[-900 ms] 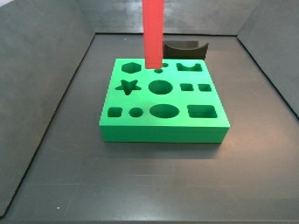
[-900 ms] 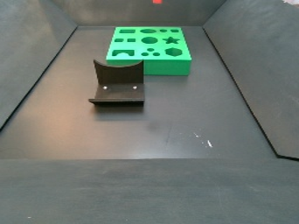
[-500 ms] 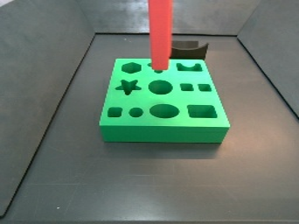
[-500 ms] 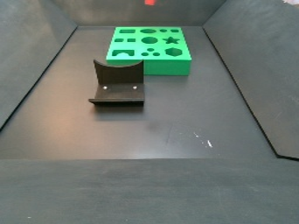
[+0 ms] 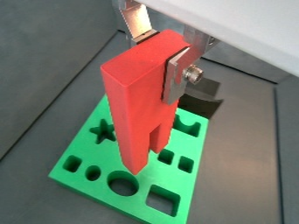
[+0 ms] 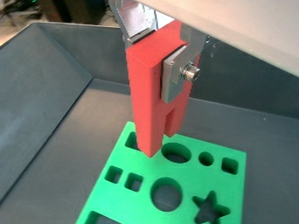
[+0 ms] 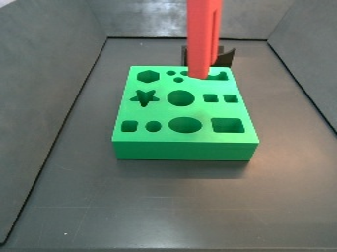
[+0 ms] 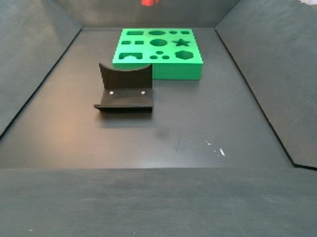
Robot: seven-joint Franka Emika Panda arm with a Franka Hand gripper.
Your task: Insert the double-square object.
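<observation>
My gripper [image 5: 156,54] is shut on the top of the double-square object [image 7: 202,34], a tall red-orange bar with a slot splitting its lower end into two legs. The bar hangs upright, and its lower end is over the back right part of the green block [image 7: 198,111], which has shaped holes. Both wrist views show the silver fingers [image 6: 177,74] clamping the bar [image 6: 149,96] on two sides, with its lower end above the block [image 6: 197,179] and apart from it. In a side view only a red sliver of the bar [image 8: 148,2] shows above the block [image 8: 161,72]. The gripper itself is above the edge of both side views.
The dark fixture [image 8: 124,88] stands on the floor beside the green block, and it also shows behind the bar [image 7: 224,51]. Grey walls enclose the dark floor on all sides.
The bar has moved sideways across the green block, from over its back middle to over its back right part. The block and the fixture have not moved.
</observation>
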